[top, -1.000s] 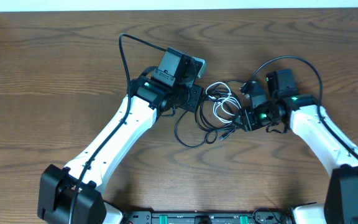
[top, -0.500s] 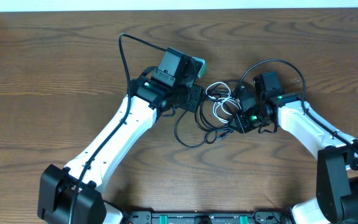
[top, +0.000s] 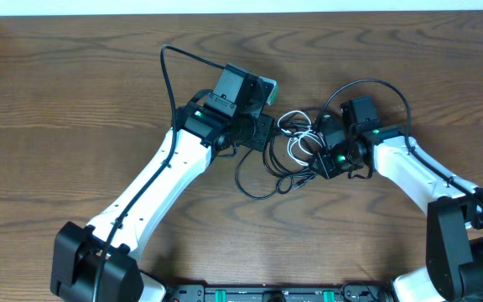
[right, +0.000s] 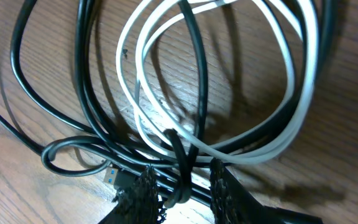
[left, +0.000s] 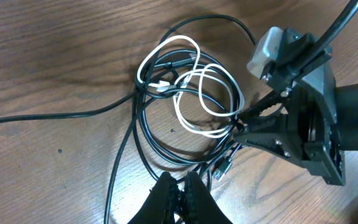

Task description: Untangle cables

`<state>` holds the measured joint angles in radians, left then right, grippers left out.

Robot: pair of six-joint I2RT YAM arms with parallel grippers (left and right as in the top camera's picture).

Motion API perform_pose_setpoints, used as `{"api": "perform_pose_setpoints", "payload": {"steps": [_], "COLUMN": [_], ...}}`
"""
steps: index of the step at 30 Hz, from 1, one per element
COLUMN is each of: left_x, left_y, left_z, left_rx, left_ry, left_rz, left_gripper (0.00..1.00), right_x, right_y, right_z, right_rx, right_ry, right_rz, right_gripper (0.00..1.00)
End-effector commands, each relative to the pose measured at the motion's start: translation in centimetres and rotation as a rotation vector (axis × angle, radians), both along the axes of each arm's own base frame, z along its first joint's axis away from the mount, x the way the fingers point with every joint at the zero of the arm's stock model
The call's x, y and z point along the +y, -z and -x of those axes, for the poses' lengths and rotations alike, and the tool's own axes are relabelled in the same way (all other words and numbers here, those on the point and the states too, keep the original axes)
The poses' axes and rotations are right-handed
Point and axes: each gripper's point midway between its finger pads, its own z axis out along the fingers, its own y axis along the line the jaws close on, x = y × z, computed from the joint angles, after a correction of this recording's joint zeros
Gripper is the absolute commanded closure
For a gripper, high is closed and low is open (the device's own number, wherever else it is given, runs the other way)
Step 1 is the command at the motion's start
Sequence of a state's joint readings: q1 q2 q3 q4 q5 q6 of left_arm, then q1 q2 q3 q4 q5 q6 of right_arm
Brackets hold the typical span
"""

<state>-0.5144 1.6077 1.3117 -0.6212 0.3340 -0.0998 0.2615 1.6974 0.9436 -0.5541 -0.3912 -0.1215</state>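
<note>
Closing right gripper (right: 182, 186) on black cables (right: 185, 149) at tangle's right edge, after moving in; left gripper (left: 179, 193) stays together, raised above the table. We're ready to pull white cable (left: 197, 87) free mid-table.

No readable text, label, brand, number or sign shows in any view.

The table (top: 74, 75) is dark, matt wood grain. The cables (left: 191, 93) look smooth, slightly glossy plastic, black and white.
</note>
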Motion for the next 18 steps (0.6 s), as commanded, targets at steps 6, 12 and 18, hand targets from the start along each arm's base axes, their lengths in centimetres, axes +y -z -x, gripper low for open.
{"api": "perform_pose_setpoints", "payload": {"steps": [6, 12, 18], "left_x": [-0.1, -0.1, -0.1], "left_y": [-0.3, -0.3, -0.3], "left_z": [-0.4, -0.4, -0.4], "left_rx": [-0.018, -0.019, -0.019], "left_ry": [0.009, 0.009, 0.009], "left_rz": [-0.006, -0.005, -0.005], "left_gripper": [0.92, 0.92, 0.92], "right_x": [1.5, 1.4, 2.0], "right_y": [1.1, 1.8, 1.4], "right_z": [0.4, 0.6, 0.5], "right_rx": [0.003, 0.022, 0.033], "right_ry": [-0.066, -0.064, -0.042], "right_rz": [0.023, 0.036, -0.008], "right_gripper": [0.82, 0.99, 0.99]}}
